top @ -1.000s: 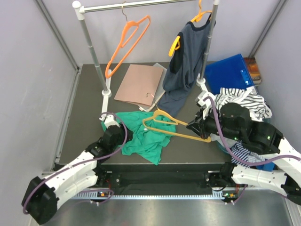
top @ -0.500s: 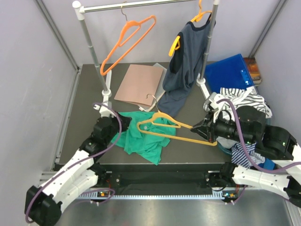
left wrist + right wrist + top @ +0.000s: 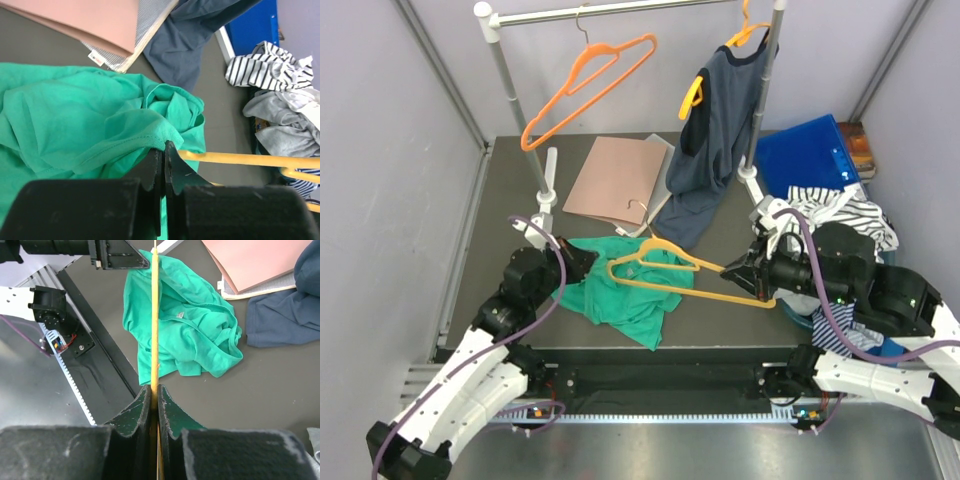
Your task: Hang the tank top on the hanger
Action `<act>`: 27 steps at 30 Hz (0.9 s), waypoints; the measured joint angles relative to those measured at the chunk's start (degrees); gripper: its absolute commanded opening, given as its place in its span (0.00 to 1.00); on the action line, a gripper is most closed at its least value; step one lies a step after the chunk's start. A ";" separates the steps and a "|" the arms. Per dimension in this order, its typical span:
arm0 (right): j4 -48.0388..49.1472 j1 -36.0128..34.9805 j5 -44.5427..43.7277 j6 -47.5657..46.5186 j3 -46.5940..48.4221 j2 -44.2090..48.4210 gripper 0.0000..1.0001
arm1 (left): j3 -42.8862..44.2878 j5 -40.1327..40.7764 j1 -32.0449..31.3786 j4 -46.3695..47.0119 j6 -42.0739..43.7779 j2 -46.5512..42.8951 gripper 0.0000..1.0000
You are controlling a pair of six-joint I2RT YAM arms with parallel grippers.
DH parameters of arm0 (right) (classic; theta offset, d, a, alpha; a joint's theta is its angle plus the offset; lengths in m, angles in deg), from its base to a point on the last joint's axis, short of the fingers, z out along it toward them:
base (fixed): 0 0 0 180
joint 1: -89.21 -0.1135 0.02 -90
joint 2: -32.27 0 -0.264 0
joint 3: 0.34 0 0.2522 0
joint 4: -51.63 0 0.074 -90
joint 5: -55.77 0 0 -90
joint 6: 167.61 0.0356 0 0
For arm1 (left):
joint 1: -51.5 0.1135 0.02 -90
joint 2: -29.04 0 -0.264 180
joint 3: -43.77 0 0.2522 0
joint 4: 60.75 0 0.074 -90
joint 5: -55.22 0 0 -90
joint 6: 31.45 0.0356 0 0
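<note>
- Two grips on: left gripper (image 3: 164, 149) jaws pinched together on tank top (image 3: 75, 120) hem, apparently.
- Jaws of right gripper (image 3: 154, 391) clamp hanger (image 3: 154, 315) bar.
- Tank top lies crumpled on table (image 3: 510, 200), near edge; hanger end over it.

Teal-green tank top (image 3: 190, 335) — yellow-orange hanger (image 3: 154, 315).

Pretty plain setup: pale lilac walls (image 3: 380, 150) all round, a dark grey table (image 3: 500, 205) in the middle, and a white-posted rack (image 3: 504, 70) with a metal rail at its back. Brushed metal ledge (image 3: 670, 452) out front, soft even light.
</note>
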 measured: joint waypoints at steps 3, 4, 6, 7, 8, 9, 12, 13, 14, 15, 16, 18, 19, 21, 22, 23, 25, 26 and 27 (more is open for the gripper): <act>-0.02 0.00 -0.24 -0.11 0.00 0.00 0.00 | 1.86 -0.31 0.00 -1.57 0.76 -0.98 0.00; -0.02 0.00 -0.31 -0.24 0.00 0.00 0.00 | 2.40 -0.48 0.02 -1.97 0.96 -1.29 0.00; -0.02 0.00 -0.52 -0.42 0.00 0.11 0.00 | 3.28 -0.74 0.04 -2.73 1.20 -1.88 0.00; -0.02 0.00 -0.59 -0.44 0.00 0.11 0.00 | 3.56 -0.90 0.07 -3.08 1.36 -2.03 0.00; -0.07 0.00 -0.66 -0.48 0.00 0.11 0.00 | 3.87 -0.94 0.07 -3.58 1.60 -2.23 0.00; -0.09 0.00 -0.70 -0.52 0.00 0.11 0.00 | 4.31 -0.87 0.07 -4.39 1.95 -2.23 0.00; -0.44 0.00 -1.40 -0.92 0.07 0.28 0.00 | 5.29 -0.07 0.07 -6.40 2.89 -2.23 0.00; -0.55 0.00 -1.60 -1.09 0.09 0.39 0.00 | 5.38 0.17 0.07 -6.82 3.10 -2.29 0.00; -0.61 0.00 -1.64 -1.27 0.09 0.44 0.00 | 5.42 0.24 0.07 -7.10 3.23 -2.40 0.00; -0.61 0.00 -1.60 -1.40 0.09 0.50 0.00 | 5.42 0.15 0.09 -7.48 3.34 -2.58 0.00; -0.44 0.00 -1.36 -1.44 0.07 0.57 0.00 | 5.42 -0.09 0.11 -7.54 3.48 -2.75 0.00; 0.31 0.00 -0.44 -1.46 0.02 0.66 0.00 | 5.42 -0.94 0.11 -7.37 3.63 -3.02 0.00; 1.11 0.00 0.15 -1.44 -0.24 0.70 0.00 | 5.42 -1.51 0.11 -7.28 3.74 -3.10 0.00; 3.56 0.00 1.77 -1.38 -1.64 1.11 0.00 | 5.42 -2.84 0.11 -6.78 3.98 -3.10 0.00; 4.39 0.00 2.45 -1.31 -2.29 1.22 0.00 | 5.42 -3.39 0.11 -6.32 4.02 -3.10 0.00; 5.62 0.00 3.45 -1.27 -3.15 1.33 0.00 | 5.42 -4.42 0.11 -5.70 4.17 -3.08 0.00; 7.39 0.00 4.83 -1.25 -4.55 1.33 0.00 | 5.42 -6.47 0.11 -4.31 4.31 -2.78 0.00; 8.41 0.00 5.40 -1.22 -5.22 1.33 0.00 | 5.42 -7.45 0.11 -3.69 4.39 -2.51 0.00; 9.49 0.00 5.88 -1.11 -5.75 1.27 0.00 | 5.42 -8.46 0.11 -2.95 4.46 -2.32 0.00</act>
